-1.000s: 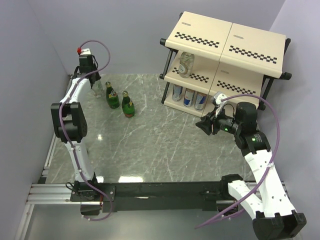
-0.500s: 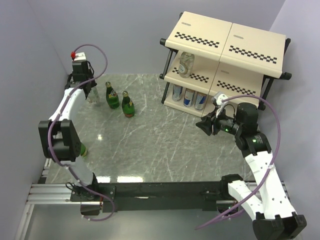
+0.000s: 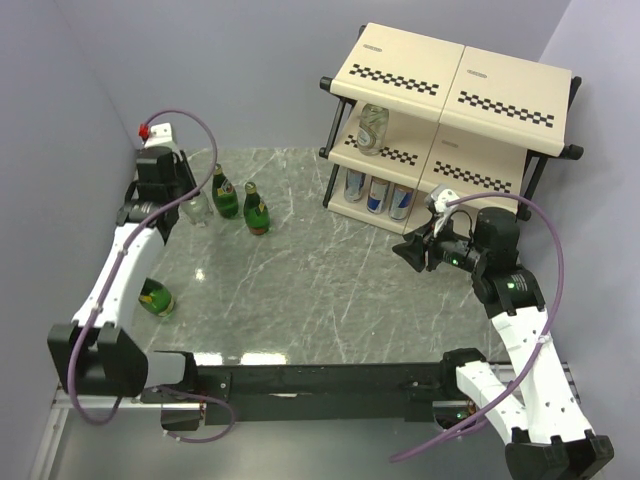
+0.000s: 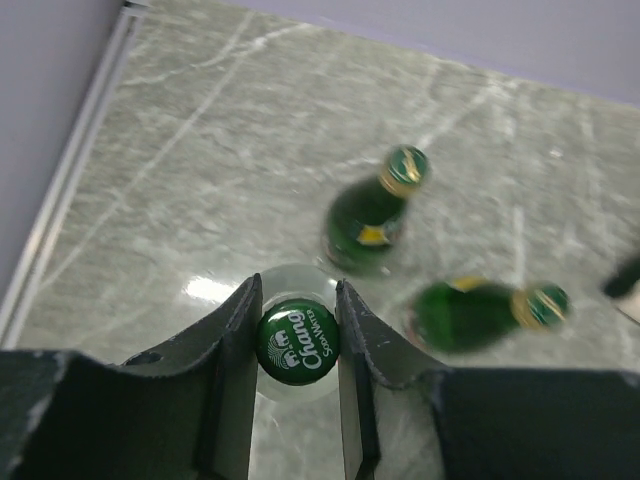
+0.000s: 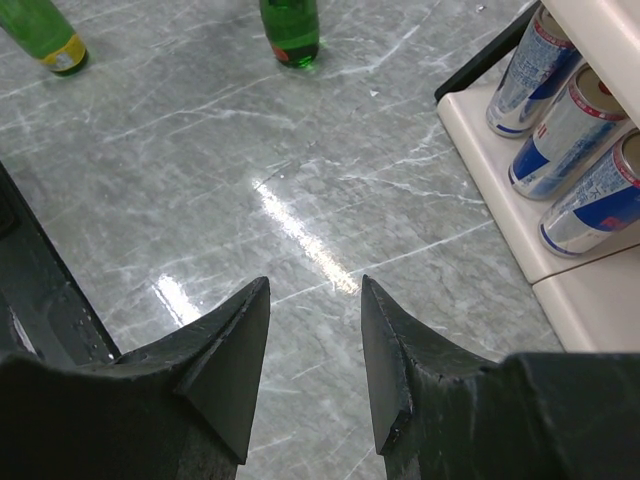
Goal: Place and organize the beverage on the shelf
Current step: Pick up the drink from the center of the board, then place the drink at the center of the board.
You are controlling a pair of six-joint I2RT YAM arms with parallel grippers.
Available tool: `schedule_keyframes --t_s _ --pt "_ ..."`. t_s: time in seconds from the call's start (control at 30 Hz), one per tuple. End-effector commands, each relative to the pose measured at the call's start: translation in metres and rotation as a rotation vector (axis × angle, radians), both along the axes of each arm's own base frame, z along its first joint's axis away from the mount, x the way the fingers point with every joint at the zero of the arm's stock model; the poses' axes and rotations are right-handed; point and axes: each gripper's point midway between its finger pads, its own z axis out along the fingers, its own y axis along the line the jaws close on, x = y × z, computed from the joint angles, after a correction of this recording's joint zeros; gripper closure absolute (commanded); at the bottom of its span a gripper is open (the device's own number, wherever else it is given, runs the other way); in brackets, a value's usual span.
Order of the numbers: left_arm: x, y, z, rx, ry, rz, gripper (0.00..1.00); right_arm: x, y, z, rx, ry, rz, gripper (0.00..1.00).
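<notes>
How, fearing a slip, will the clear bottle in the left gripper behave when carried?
Gripped only at its green cap, the clear bottle may swing under the left gripper. Smooth walls look slippery. Tall and narrow, it likely tips easily.

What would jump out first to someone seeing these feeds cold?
The left tool, shut on the green Chang cap of a clear bottle at the far left of the table, two green bottles standing beside it. Then the shelf at far right, with three silver-and-blue cans on its bottom tier and another clear bottle above them. The right tool hangs open and empty before it.
</notes>
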Motion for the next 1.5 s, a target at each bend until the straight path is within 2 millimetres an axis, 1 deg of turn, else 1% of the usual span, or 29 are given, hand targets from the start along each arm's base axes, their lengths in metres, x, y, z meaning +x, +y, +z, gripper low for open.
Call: schedule_keyframes --t_s 0.0,0.13,0.2,0.27,0.3,0.33,0.43,0.57,0.6,0.63,0.67,0.73,0.77,0.83,0.87,0.9,0.93,0.97,1.0,1.03,1.07,1.13,1.17,1.23,1.27,1.33,1.37,1.43,1.47 --pt "-0.014 -0.019 0.064 -0.069 -0.21 -0.063 1.0 0.001 -0.001 0.012 0.002 -0.046 -0.005 0.51" --pt "-0.035 -0.042 0.061 -0.112 -0.2 -0.159 1.0 0.002 -0.003 0.013 -0.001 -0.057 -0.017 0.51" --pt "-0.047 -0.052 0.064 -0.128 -0.209 -0.203 1.0 0.002 -0.003 0.012 -0.001 -0.056 -0.017 0.51" --pt "-0.054 -0.062 0.065 -0.134 -0.208 -0.246 1.0 0.003 -0.003 0.012 -0.003 -0.053 -0.02 0.51" --pt "-0.06 -0.067 0.069 -0.137 -0.216 -0.274 1.0 0.003 -0.003 0.011 -0.004 -0.051 -0.019 0.51" --pt "-0.064 -0.071 0.066 -0.137 -0.197 -0.293 1.0 0.003 -0.003 0.011 -0.005 -0.048 -0.021 0.51" --pt "-0.074 -0.088 0.069 -0.153 -0.203 -0.371 1.0 0.004 -0.004 0.01 -0.008 -0.048 -0.026 0.51" --pt "-0.084 -0.119 0.068 -0.201 -0.207 -0.486 1.0 0.006 -0.005 0.009 -0.011 -0.048 -0.031 0.51" --pt "-0.087 -0.133 0.067 -0.216 -0.204 -0.529 1.0 0.007 -0.005 0.008 -0.014 -0.048 -0.034 0.51" --pt "-0.089 -0.141 0.067 -0.231 -0.208 -0.548 1.0 0.007 -0.006 0.008 -0.016 -0.047 -0.038 0.51" --pt "-0.091 -0.156 0.068 -0.241 -0.221 -0.592 1.0 0.008 -0.006 0.007 -0.017 -0.045 -0.041 0.51" --pt "-0.093 -0.172 0.069 -0.26 -0.232 -0.634 1.0 0.009 -0.006 0.007 -0.019 -0.042 -0.044 0.51" --pt "-0.095 -0.189 0.073 -0.267 -0.251 -0.68 1.0 0.009 -0.007 0.006 -0.02 -0.042 -0.045 0.51" --pt "-0.096 -0.207 0.075 -0.268 -0.273 -0.728 1.0 0.01 -0.007 0.005 -0.022 -0.038 -0.047 0.51" --pt "-0.102 -0.224 0.074 -0.268 -0.281 -0.774 1.0 0.011 -0.007 0.005 -0.023 -0.038 -0.05 0.51" --pt "-0.1 -0.235 0.074 -0.262 -0.294 -0.798 1.0 0.012 -0.008 0.005 -0.025 -0.038 -0.053 0.51" --pt "-0.099 -0.242 0.073 -0.24 -0.302 -0.814 1.0 0.012 -0.008 0.005 -0.025 -0.038 -0.053 0.51" --pt "-0.102 -0.258 0.065 -0.233 -0.281 -0.849 1.0 0.012 -0.008 0.005 -0.025 -0.038 -0.054 0.51" --pt "-0.1 -0.266 0.073 -0.232 -0.319 -0.865 1.0 0.012 -0.008 0.004 -0.027 -0.038 -0.055 0.51" --pt "-0.099 -0.273 0.071 -0.225 -0.323 -0.882 1.0 0.012 -0.008 0.004 -0.027 -0.038 -0.057 0.51" --pt "-0.098 -0.285 0.065 -0.224 -0.305 -0.904 1.0 0.012 -0.008 0.004 -0.027 -0.038 -0.057 0.51" --pt "-0.096 -0.299 0.063 -0.219 -0.312 -0.938 1.0 0.012 -0.008 0.003 -0.028 -0.032 -0.055 0.51" --pt "-0.095 -0.311 0.056 -0.218 -0.297 -0.962 1.0 0.012 -0.008 0.003 -0.027 -0.032 -0.056 0.51" --pt "-0.094 -0.324 0.053 -0.207 -0.31 -0.992 1.0 0.013 -0.008 0.003 -0.029 -0.033 -0.058 0.51" --pt "-0.095 -0.335 0.046 -0.199 -0.301 -1.012 1.0 0.013 -0.008 0.003 -0.029 -0.035 -0.058 0.51" --pt "-0.095 -0.345 0.044 -0.175 -0.316 -1.036 1.0 0.014 -0.009 0.004 -0.03 -0.036 -0.061 0.51" --pt "-0.095 -0.355 0.04 -0.17 -0.315 -1.056 1.0 0.014 -0.009 0.003 -0.03 -0.035 -0.062 0.51" --pt "-0.093 -0.361 0.039 -0.152 -0.322 -1.071 1.0 0.014 -0.009 0.003 -0.03 -0.035 -0.062 0.51" --pt "-0.094 -0.369 0.037 -0.144 -0.32 -1.087 1.0 0.015 -0.009 0.002 -0.031 -0.032 -0.062 0.51"
